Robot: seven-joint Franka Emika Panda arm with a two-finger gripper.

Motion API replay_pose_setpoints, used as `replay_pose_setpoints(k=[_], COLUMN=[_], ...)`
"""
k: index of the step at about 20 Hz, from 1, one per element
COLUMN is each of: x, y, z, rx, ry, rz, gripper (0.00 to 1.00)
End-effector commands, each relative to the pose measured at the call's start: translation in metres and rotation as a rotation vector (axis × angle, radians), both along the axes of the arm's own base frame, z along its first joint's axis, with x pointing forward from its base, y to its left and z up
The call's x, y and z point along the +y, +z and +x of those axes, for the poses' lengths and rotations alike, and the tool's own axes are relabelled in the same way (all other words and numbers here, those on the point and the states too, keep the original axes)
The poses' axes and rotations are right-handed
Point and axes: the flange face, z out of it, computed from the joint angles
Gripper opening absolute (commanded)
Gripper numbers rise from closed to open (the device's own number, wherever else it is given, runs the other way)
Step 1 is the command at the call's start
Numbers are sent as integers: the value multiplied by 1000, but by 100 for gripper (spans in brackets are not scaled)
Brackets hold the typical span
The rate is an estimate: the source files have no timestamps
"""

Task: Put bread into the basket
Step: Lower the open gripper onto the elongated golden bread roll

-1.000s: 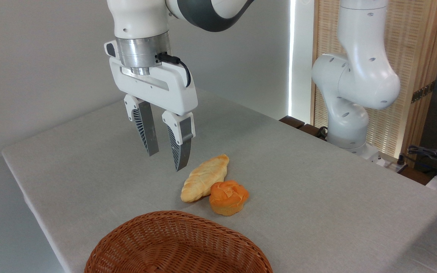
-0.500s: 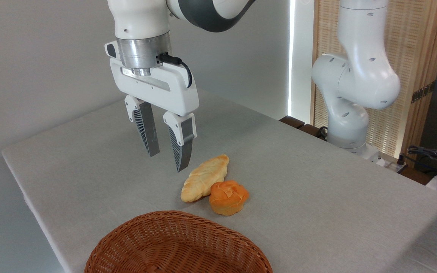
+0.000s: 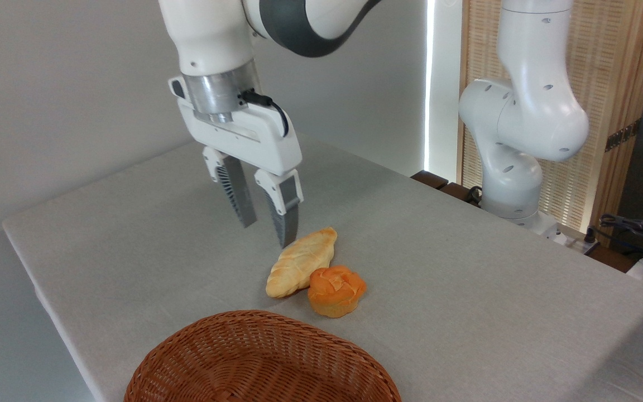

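Observation:
The bread (image 3: 301,261), a pale golden loaf with diagonal ridges, lies on the grey table near the middle. My gripper (image 3: 268,234) hangs open just above and to the left of the loaf's far end, holding nothing. Its nearer fingertip almost overlaps the loaf's upper edge in the picture. The reddish-brown wicker basket (image 3: 260,363) sits at the table's front edge, below the loaf, and it looks empty.
A round orange flower-topped bun (image 3: 336,290) touches the loaf's right side. The arm's white base (image 3: 517,167) stands at the table's far right. Cables and a dark object lie off the table at the right edge.
My gripper has moved right toward the loaf and tilted slightly, still open. The loaf, the bun and the basket have not moved.

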Motion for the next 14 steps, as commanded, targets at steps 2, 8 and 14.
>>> replay_pose_setpoints(k=[2, 8, 14], x=[-21, -30, -31], y=[-33, -88, -100], z=[-58, -73, -65], rx=[57, 33, -16], ry=[-1, 166, 203], rz=[9, 5, -6], gripper=[100, 100, 100])
